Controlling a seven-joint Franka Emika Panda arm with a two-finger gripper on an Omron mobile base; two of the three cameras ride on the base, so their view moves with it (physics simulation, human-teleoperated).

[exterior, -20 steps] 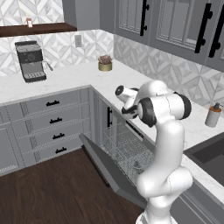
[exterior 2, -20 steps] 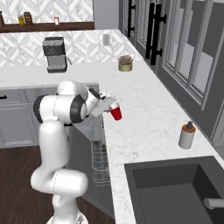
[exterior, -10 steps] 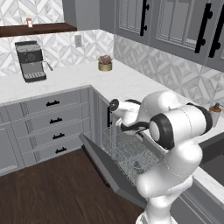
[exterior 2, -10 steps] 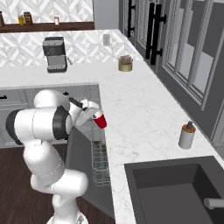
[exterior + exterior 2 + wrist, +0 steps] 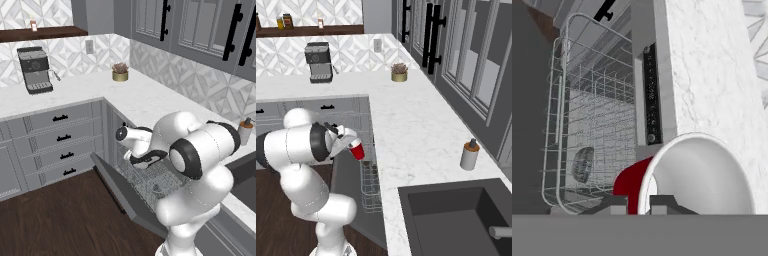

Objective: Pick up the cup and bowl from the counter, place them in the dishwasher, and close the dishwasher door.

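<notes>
The cup [image 5: 357,150] is held tilted in the gripper [image 5: 349,141], its rim clamped between the jaws, just over the pulled-out wire rack [image 5: 371,187] of the dishwasher [image 5: 150,182]; the bowl [image 5: 582,164] is seen lying in that rack; the dishwasher door [image 5: 117,187] is let down, beside the counter [image 5: 416,135].

The cup [image 5: 357,150] hangs above the dishwasher [image 5: 370,187], bowl [image 5: 582,164] inside.

Jaws clamped, arm folded low.
</notes>
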